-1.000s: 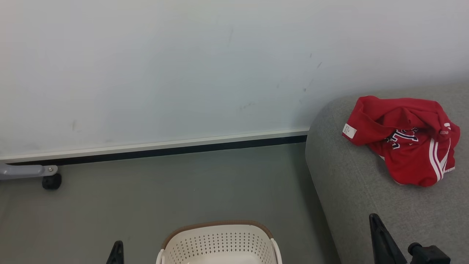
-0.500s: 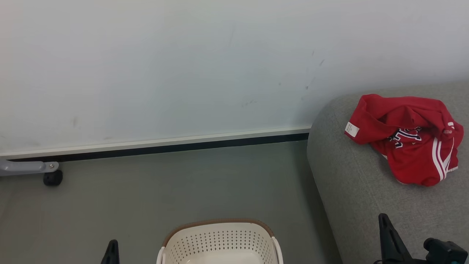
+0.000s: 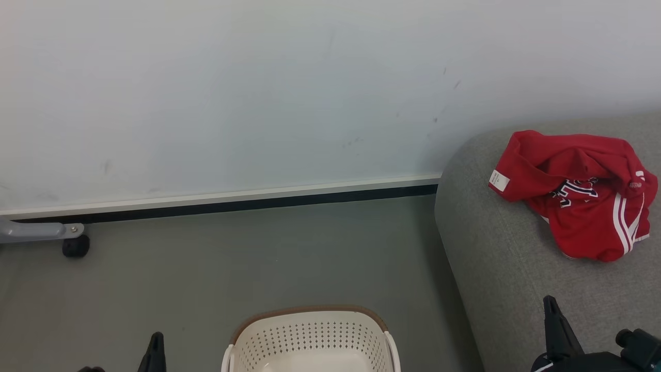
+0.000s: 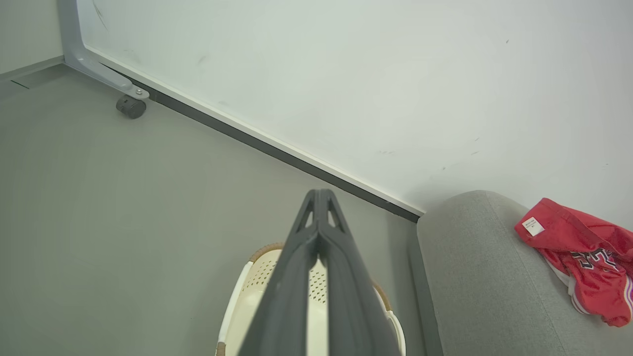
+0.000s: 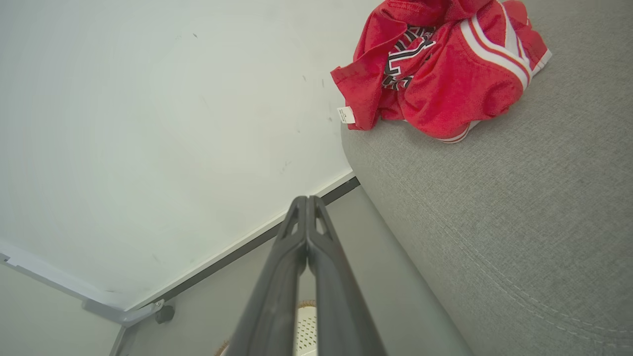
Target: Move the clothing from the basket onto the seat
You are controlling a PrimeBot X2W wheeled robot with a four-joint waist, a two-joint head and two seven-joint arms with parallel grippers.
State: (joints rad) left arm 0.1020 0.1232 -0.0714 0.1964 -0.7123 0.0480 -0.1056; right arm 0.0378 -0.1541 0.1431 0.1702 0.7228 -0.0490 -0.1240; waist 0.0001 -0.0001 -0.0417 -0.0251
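The basket [image 3: 310, 336] is cut off at six o'clock, its floor mostly unseen. The left gripper [image 4: 319, 194] and right gripper [image 5: 307, 199] are pressed together, empty. The clothing [image 3: 578, 206] lies crumpled on the seat [image 3: 496, 279], one o'clock from the right gripper, well apart.

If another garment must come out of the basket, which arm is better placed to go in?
Left, probably. The left gripper hangs shut directly over the basket in its wrist view, while the right gripper, also shut, is out over the seat near the clothing.
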